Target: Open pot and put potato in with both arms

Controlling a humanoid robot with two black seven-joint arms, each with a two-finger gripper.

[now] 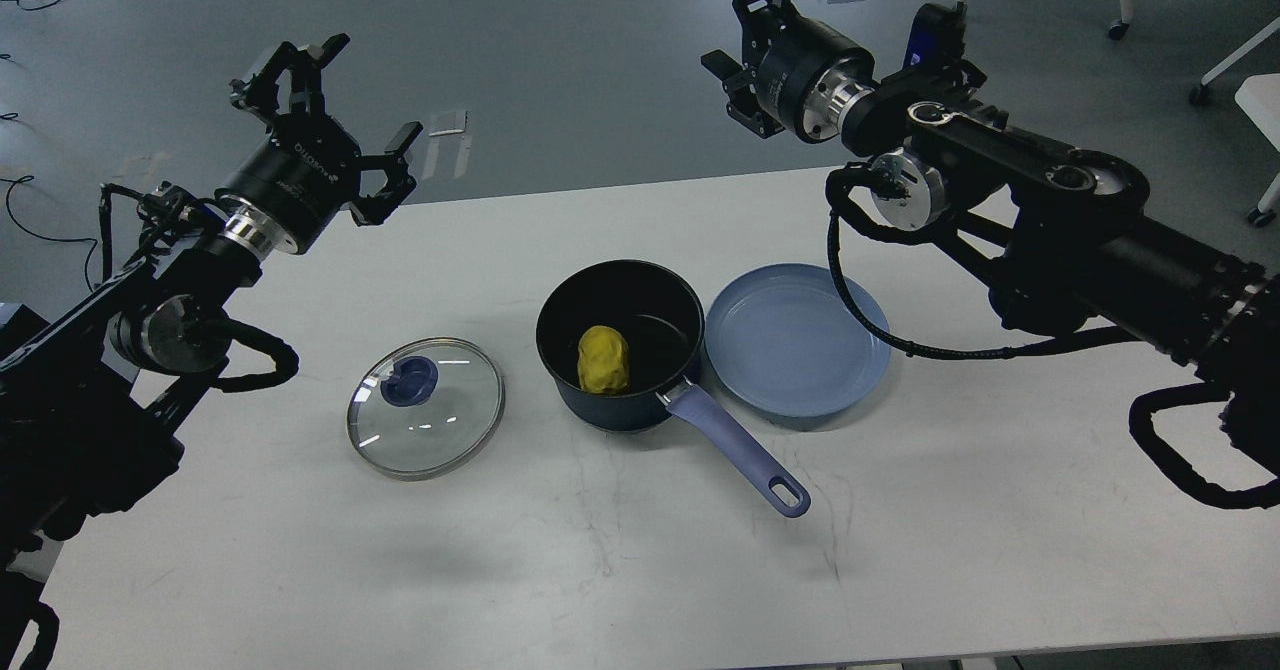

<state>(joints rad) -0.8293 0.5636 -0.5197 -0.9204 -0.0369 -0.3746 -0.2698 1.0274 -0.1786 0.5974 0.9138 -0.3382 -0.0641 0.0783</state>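
Observation:
A dark pot (620,295) with a purple handle (735,445) stands uncovered in the middle of the white table (640,550). A yellow potato (603,358) lies inside it. The glass lid (425,407) with a blue knob lies flat on the table to the pot's left. My left gripper (325,100) is open and empty, raised above the table's far left edge. My right gripper (745,10) is open and empty, raised high beyond the table's far edge, well above and behind the pot.
An empty light blue plate (797,340) sits just right of the pot, touching it. My right arm (1050,210) stretches over the table's right side. Chair legs and cables lie on the floor beyond the table.

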